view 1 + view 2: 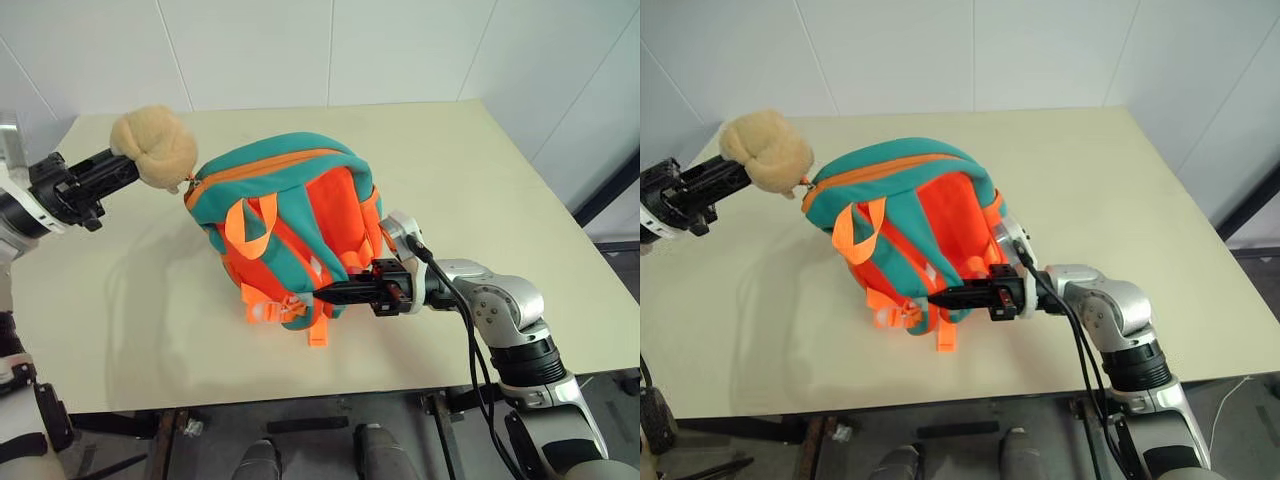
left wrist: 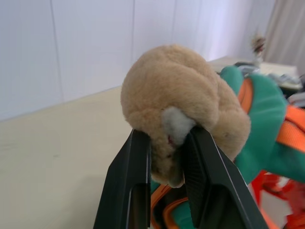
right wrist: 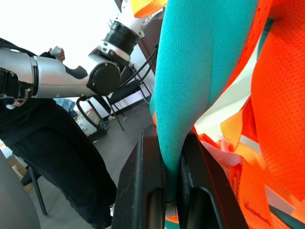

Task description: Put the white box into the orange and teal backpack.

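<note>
The orange and teal backpack (image 3: pixel 209 71) is cut off at the right wrist view's edges.

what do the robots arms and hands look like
Both arms are silver-grey metal with black ribbed joint rings. Each ends in a hand of two flat black fingers: left hand, right hand. The right one has a white bracket at the wrist and a black cable running along the forearm.
</note>
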### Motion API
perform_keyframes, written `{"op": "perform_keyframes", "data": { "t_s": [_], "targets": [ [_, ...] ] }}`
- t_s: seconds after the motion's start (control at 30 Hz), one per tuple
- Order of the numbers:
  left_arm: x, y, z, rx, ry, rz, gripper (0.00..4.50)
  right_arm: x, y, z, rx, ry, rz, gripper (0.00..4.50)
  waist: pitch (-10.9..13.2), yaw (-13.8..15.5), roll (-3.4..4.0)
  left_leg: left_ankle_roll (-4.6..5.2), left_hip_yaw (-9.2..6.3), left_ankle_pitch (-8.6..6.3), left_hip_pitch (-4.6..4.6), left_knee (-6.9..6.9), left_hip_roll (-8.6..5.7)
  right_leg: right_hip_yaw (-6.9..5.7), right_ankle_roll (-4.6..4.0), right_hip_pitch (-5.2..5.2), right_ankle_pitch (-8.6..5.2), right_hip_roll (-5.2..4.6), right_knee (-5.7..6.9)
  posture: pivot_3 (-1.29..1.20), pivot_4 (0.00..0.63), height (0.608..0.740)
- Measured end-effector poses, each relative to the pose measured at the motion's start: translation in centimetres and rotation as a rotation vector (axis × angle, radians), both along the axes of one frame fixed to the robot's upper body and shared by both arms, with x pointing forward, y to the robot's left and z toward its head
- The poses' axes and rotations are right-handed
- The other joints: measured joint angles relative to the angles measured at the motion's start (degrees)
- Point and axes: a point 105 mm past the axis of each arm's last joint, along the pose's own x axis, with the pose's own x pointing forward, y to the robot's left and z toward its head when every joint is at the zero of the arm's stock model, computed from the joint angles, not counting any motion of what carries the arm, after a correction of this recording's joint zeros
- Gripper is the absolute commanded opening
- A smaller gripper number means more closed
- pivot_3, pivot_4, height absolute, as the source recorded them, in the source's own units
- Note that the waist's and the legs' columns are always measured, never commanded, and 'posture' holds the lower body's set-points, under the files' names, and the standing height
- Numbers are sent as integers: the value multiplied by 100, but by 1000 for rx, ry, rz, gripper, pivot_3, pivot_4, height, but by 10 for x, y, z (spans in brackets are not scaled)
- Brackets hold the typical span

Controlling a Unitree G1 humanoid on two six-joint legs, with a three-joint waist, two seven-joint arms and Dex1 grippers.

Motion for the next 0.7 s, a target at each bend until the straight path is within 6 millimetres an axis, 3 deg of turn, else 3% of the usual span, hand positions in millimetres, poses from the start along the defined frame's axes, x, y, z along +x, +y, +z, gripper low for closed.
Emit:
{"op": "perform_keyframes", "data": {
  "t_s": [0.1,0.17,0.23,0.47,0.63,0.7],
  "targets": [
    [6,8,-7,93,-70,128,801,0,0,0,0,1,0,0,0,14,0,0,2,0,15,-2,0,0,-3,11,2,1,-2,0,150,740],
    [13,25,-9,92,-85,274,801,-1,-2,-3,-5,18,8,0,0,39,0,0,1,0,16,-3,1,0,-4,12,3,2,-4,0,150,740],
    [14,29,-10,75,-87,309,801,0,-3,-6,-11,31,5,0,0,82,0,0,2,0,13,-2,1,0,-3,12,4,1,-9,0,150,740],
    [0,8,-42,91,96,157,801,0,-2,-8,-15,37,7,0,0,96,0,0,2,-2,8,-10,1,-1,-3,11,3,1,-19,0,150,740],
    [-3,0,-38,96,90,124,801,0,-2,-8,-15,37,7,0,0,99,-1,0,3,-2,8,-9,1,-1,-3,11,4,0,-19,0,150,740],
    [-5,-2,-36,96,113,110,1174,0,-2,-8,-15,37,8,0,0,92,-1,0,2,-2,9,-10,1,-1,-3,11,4,1,-20,0,150,740]
  ]
}}
